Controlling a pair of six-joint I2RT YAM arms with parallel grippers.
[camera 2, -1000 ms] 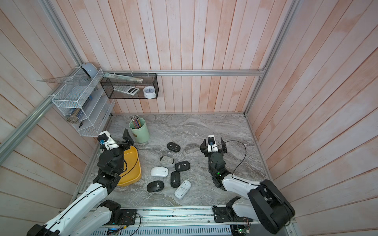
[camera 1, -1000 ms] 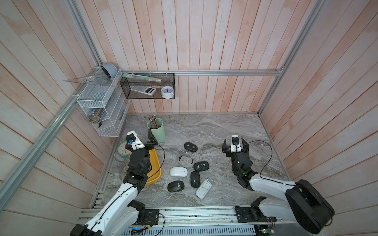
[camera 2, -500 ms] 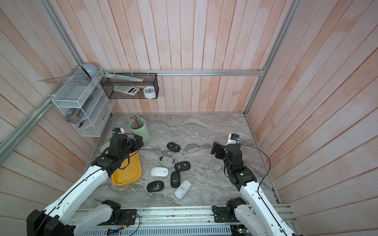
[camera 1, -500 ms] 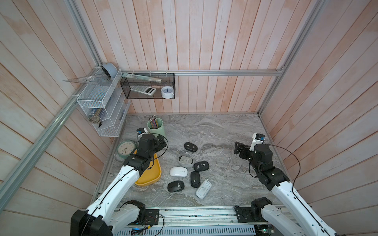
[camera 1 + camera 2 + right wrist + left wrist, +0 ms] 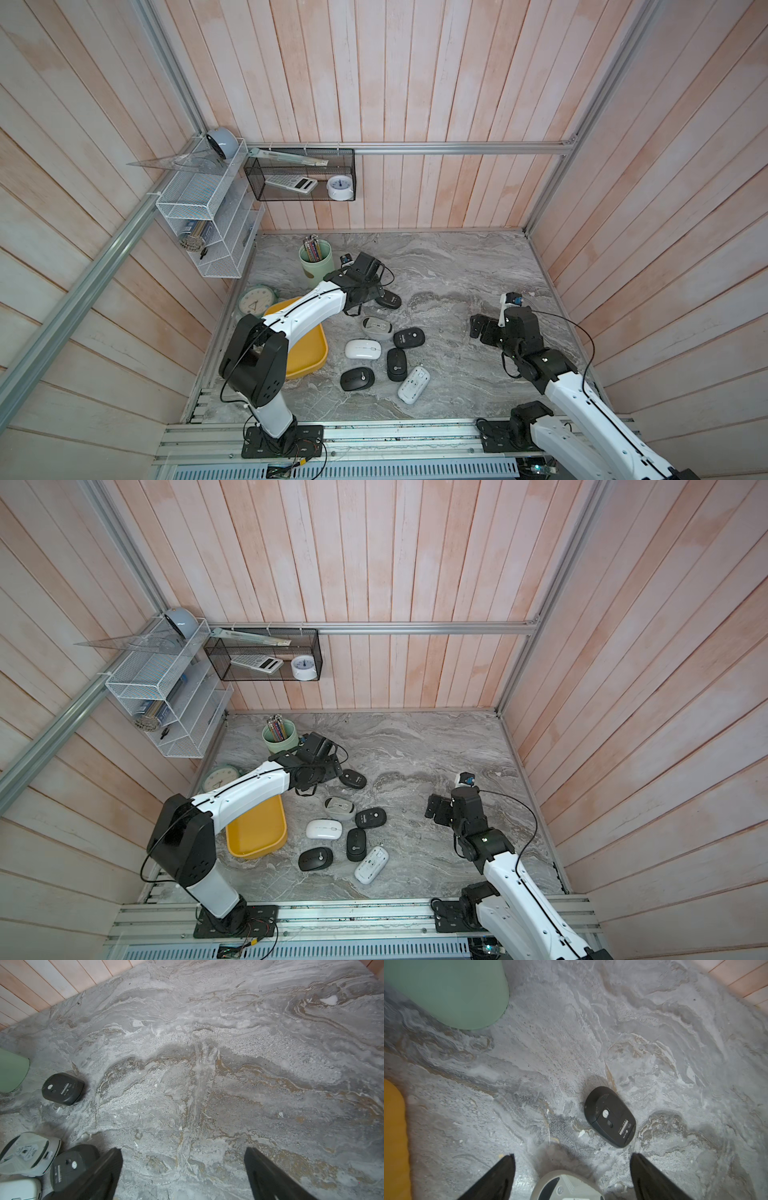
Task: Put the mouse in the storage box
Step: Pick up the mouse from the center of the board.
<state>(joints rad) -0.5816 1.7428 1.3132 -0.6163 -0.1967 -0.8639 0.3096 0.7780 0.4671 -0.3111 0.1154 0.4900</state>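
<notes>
Grey marble-patterned tabletop point(image 5: 457, 270) forms the work surface, enclosed on three sides by pale pink slat walls point(image 5: 415, 83) on aluminium frame rails point(image 5: 457, 148). A white wire rack point(image 5: 187, 203) hangs on the left wall; a black mesh basket point(image 5: 299, 195) hangs on the back wall.

Item count on the tabletop: seven mice, one green pencil cup point(image 5: 318, 270), one mint clock point(image 5: 256, 300), one storage box point(image 5: 309, 353). Mice by colour: four black, two white, one grey. The upturned black mouse point(image 5: 610, 1114) lies nearest the cup. The grey mouse point(image 5: 376, 327) lies just in front of it. Nearer the front edge lie the white mouse point(image 5: 362, 349), the upturned white mouse point(image 5: 413, 384), the rear black mouse point(image 5: 409, 336), the centre black mouse point(image 5: 397, 363) and the front black mouse point(image 5: 357, 379). All seven rest on the marble, outside the box.

The storage box, mustard yellow, sits at the left edge of the tabletop, partly covered by the left arm point(image 5: 307, 307) in both top views.

The left gripper point(image 5: 572, 1155): jaws spread, gripping nothing, with the upturned black mouse just beyond the fingertips. The right gripper point(image 5: 182, 1148): jaws spread, gripping nothing, over bare marble on the right side.
</notes>
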